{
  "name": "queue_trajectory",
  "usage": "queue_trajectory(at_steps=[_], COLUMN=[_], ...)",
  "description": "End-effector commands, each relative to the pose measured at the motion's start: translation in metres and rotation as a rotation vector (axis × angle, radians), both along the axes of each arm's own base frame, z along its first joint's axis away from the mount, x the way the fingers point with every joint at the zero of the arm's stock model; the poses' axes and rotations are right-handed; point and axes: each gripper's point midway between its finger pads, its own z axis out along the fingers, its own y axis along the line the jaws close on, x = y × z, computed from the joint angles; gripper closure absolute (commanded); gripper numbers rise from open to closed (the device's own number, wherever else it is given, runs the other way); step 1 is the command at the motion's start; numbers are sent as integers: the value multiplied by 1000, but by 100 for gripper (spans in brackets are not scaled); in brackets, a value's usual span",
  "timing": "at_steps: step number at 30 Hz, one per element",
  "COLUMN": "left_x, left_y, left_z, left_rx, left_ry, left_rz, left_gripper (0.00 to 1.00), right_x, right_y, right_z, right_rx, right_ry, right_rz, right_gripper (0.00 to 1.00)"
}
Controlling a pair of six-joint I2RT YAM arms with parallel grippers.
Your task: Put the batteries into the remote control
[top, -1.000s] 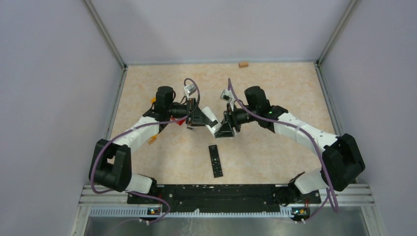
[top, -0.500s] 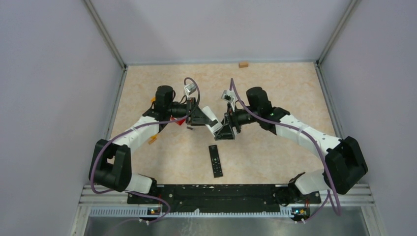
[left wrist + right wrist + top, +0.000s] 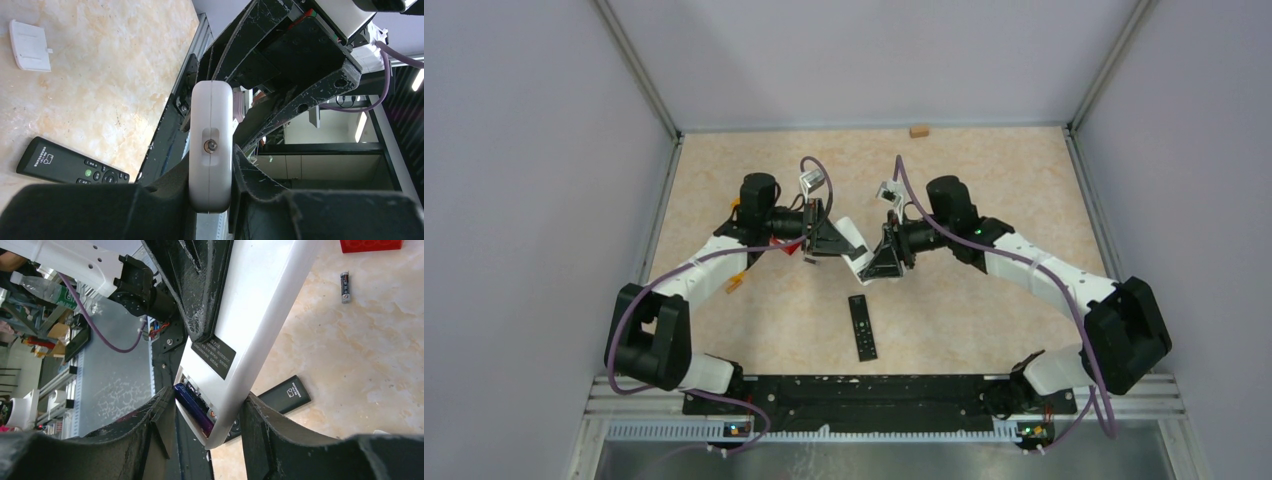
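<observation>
A black remote, a white battery cover and a loose battery lie on the table. The left gripper and right gripper both clamp a white remote aloft — its open compartment holds a purple battery against a right finger

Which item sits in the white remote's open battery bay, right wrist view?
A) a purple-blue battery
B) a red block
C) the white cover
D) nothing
A: a purple-blue battery lies in the open bay at the end of the white remote, while a second battery lies loose on the table.
</observation>
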Motion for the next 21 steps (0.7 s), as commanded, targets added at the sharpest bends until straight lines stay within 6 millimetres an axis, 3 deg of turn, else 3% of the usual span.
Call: queue_trajectory(at_steps=[1,6,12,16,18,21], left_x=[19,19,20,20,21,20], left_y=[-1,-1,-2,-2,-2,0], left_z=[11,17,20,20,19,19], left_rx=[11,2,-7,-8,-8,-11], left_ry=[-87,-91,-84,-86,-90,-118], left_rz=[77,80,79,77,76,70], left_gripper=[100,100,100,100,100,100], right_x=[-8,-5,-1,1,1,2], right_y=[8,7,7,8,8,9], right_z=[23,11,0,-2,-1,5], right_rx=[94,56,14,8,8,18], right_ry=[-63,-51,-43,-39,-35,-27], right_rz=[88,82,77,76,74,57], right_gripper=[60,64,80,83,78,59])
